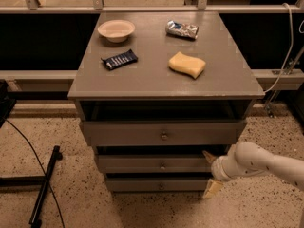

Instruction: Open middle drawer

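Note:
The grey cabinet has three stacked drawer fronts. The middle drawer is the second front, with a small round knob at its centre. It stands about flush with the front below it. My gripper is at the right end of this drawer on a white arm that comes in from the right. Its tan fingers are spread apart, one at the drawer's top right corner and the other lower, beside the bottom front. It holds nothing.
The top drawer juts out a little under the tabletop, and the bottom drawer is below. On top lie a bowl, a dark snack bar, a yellow sponge and a foil packet. A black stand leg and a cable lie on the floor at left.

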Controlling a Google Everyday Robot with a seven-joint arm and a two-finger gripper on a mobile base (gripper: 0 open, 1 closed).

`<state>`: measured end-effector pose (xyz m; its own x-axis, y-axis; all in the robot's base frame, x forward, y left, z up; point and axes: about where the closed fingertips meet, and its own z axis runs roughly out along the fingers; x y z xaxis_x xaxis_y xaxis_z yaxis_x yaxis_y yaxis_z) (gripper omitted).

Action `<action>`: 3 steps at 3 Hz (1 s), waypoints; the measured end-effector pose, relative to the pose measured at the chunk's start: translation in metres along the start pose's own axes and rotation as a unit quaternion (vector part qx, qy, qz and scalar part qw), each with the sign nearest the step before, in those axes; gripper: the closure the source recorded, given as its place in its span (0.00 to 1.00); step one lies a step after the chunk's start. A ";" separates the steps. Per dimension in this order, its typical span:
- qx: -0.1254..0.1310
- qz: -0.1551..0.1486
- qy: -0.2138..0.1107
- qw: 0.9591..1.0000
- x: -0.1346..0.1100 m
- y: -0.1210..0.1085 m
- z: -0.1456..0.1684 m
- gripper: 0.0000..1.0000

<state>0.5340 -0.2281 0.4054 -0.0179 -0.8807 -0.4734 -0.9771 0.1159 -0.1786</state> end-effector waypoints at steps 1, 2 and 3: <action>0.028 -0.009 -0.015 0.999 -0.013 -0.024 -0.007 0.00; 0.032 -0.008 -0.013 0.999 -0.010 -0.031 0.001 0.00; 0.031 -0.010 -0.012 0.999 -0.009 -0.032 0.005 0.18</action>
<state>0.5670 -0.2216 0.4106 0.0069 -0.8719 -0.4896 -0.9620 0.1278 -0.2411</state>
